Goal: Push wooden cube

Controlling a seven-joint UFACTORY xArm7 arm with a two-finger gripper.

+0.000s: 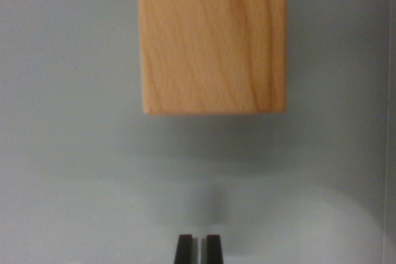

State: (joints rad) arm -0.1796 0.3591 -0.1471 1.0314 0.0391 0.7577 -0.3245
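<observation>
Cube (212, 38) sits on grey table (68, 153), apart from gripper (198, 243). Jaws clenched, empty, likely forming a blunt pusher lined up behind it.

Wrist view is soft overall, lighting diffuse and even, no glare. Wooden cube (212, 38) is blurred, though its grain is readable. It casts a faint shadow on the grey worktop (68, 171) below its lower edge. Slight darkening at the wrist view's right edge.
</observation>
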